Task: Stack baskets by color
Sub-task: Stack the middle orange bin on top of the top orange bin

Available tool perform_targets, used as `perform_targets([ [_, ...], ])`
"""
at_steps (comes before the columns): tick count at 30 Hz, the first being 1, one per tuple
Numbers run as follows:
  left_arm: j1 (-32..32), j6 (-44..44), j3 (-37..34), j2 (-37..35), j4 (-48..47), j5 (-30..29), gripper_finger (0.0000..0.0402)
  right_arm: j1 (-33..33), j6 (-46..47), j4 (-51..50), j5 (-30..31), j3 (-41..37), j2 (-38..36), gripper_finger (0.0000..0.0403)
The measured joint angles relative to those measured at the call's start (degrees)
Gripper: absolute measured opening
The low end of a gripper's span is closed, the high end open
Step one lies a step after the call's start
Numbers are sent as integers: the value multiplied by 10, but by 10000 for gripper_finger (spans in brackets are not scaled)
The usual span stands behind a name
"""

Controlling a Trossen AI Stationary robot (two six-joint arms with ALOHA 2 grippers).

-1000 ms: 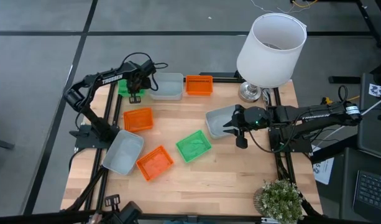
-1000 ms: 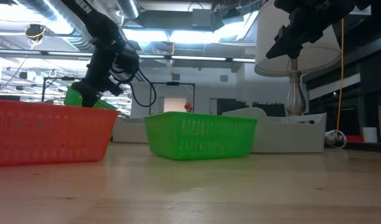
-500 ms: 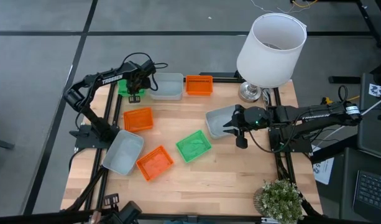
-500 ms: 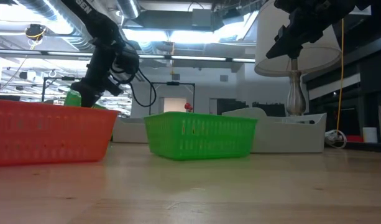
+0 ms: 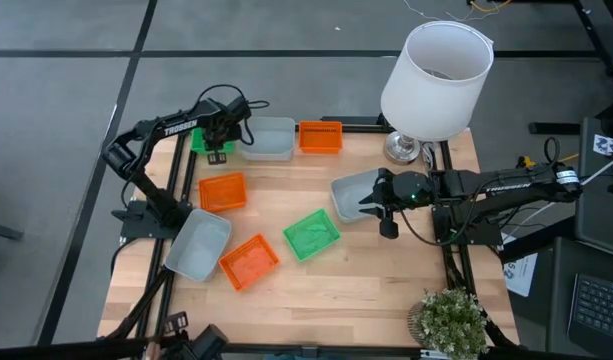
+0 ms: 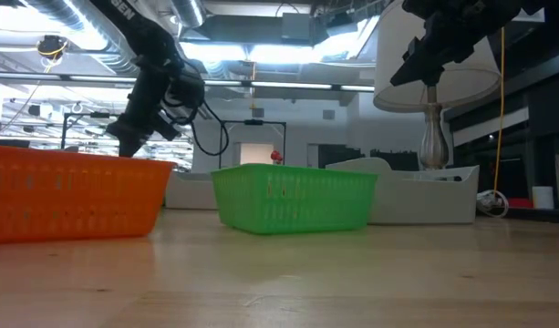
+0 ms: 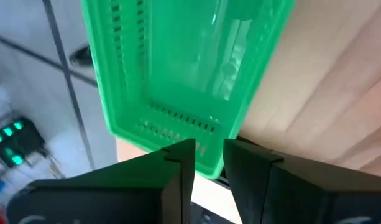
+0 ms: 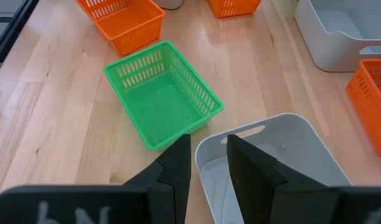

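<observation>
**Left pincer parted over green basket at far-left corner**

The left pincer (image 5: 218, 143) stands over the green basket (image 5: 208, 140) at the far-left corner of the tabletop (image 5: 386, 270). In the left wrist view its fingers (image 7: 178, 180) are a narrow gap apart, just above the basket's near rim, and grip nothing. The basket overhangs the tabletop edge.

Just beside this basket lies a grey basket (image 5: 269, 139), then an orange basket (image 5: 320, 136), in a row along the far edge.

The right pincer (image 5: 370, 203) hovers over the rim of a second grey basket (image 5: 350, 194) right of centre. Its fingers (image 8: 174, 168) are parted and well above the rim, not touching it.

A second green basket (image 5: 312, 234) lies mid-tabletop. Two orange baskets (image 5: 223, 191) (image 5: 249, 262) and a third grey basket (image 5: 198, 244) lie on the left half. A white lampshade (image 5: 436, 80) stands at the far-right corner.
</observation>
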Motion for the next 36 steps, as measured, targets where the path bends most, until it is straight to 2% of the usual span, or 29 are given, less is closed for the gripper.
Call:
perform_targets([
  [2,-8,-33,0,0,-14,17,77,0,0,0,0,0,0,106],
  [9,-72,-156,0,-18,-47,176,77,0,0,0,0,0,0,106],
  [11,-92,-187,0,-26,-63,195,77,0,0,0,0,0,0,106],
  [16,-128,-233,0,-42,-119,198,77,0,3,0,0,0,0,106],
  [22,-168,-278,0,-63,-146,271,77,0,2,0,0,-4,0,106],
  [29,-207,-295,0,-66,-142,271,77,0,2,-2,0,-17,0,106],
  [33,-225,-295,0,-35,-122,268,74,0,2,7,0,-17,0,106],
  [36,-238,-295,0,2,-104,239,71,0,2,10,0,-17,0,106],
])
